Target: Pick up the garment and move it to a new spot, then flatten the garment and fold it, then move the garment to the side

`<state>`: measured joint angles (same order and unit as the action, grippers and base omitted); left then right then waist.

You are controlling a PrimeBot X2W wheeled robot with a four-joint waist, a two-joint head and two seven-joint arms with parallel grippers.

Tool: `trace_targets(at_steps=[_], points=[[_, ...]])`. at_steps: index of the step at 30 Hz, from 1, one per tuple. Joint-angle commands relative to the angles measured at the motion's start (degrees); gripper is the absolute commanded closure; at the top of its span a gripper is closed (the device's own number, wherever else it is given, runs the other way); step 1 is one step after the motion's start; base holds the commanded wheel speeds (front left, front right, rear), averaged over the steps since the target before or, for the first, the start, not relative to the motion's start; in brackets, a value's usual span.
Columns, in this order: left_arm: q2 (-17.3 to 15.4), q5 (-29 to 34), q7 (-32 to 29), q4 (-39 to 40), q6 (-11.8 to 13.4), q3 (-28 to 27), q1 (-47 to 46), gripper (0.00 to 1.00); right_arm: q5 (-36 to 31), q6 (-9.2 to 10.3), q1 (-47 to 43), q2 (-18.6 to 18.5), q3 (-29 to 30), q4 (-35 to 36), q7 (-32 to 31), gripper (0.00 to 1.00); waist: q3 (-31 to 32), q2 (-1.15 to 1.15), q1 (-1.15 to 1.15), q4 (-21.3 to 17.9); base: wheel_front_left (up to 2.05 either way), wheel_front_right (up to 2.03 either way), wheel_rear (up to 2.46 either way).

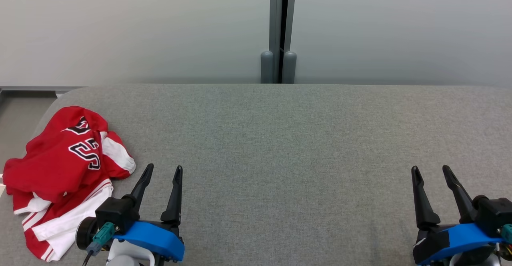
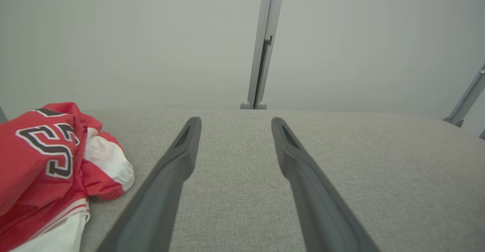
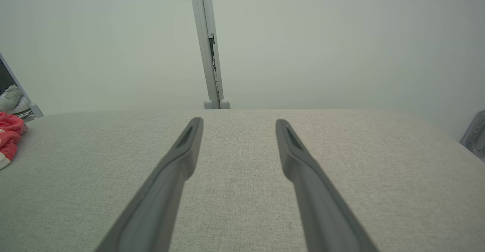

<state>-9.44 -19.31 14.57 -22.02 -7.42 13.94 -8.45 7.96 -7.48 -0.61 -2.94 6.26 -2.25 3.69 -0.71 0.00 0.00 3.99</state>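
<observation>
Both dark two-fingered grippers, left (image 1: 164, 171) and right (image 1: 431, 171), are held spread and empty; crumpled red-and-white fabric garment (image 1: 66, 170) is seen far left on grey fabric-covered table (image 1: 280, 138).

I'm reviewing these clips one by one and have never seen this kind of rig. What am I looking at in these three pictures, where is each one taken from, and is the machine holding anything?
This is a two-armed robot. The head view looks down from its head onto a grey padded table. At the bottom you see its two arms: the left gripper and the right gripper, each with two long dark fingers on a blue mount. The other two pictures come from cameras on the wrists, looking along each gripper's own fingers.

On the table lies one thing: a crumpled red and white garment with black and white lettering, at the robot's far left, just beside the left gripper. It also shows in the left wrist view.

Both grippers stand open and hold nothing. Behind the table is a pale partition wall.
</observation>
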Motion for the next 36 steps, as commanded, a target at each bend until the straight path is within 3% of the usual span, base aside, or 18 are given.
trace_targets(at_steps=[1,20,26,36], points=[[-0.11,1.17,0.46,-0.19,-0.11,0.3,-0.86,0.0,-1.09,-0.02,-0.76,0.05,0.31,0.36,0.6,0.0,-0.05,0.0,0.0,0.02,0.0,0.0,0.0],[-0.06,1.85,0.69,-1.13,-0.12,-0.63,-1.4,0.0,0.49,-0.02,0.11,0.07,0.84,0.18,1.15,0.0,-0.52,0.0,0.0,0.39,0.0,0.0,0.0],[0.05,2.32,0.69,-1.42,0.35,-1.5,-2.26,0.0,0.22,-0.02,0.4,0.06,-0.16,1.47,1.09,0.0,-0.97,0.0,0.0,3.24,0.0,0.0,0.0],[-0.06,2.66,0.64,-1.01,0.92,-4.17,-2.99,0.0,0.29,-0.02,1.53,0.05,-2.38,4.09,0.13,0.0,-2.05,0.0,0.0,12.56,0.0,0.0,0.0]])
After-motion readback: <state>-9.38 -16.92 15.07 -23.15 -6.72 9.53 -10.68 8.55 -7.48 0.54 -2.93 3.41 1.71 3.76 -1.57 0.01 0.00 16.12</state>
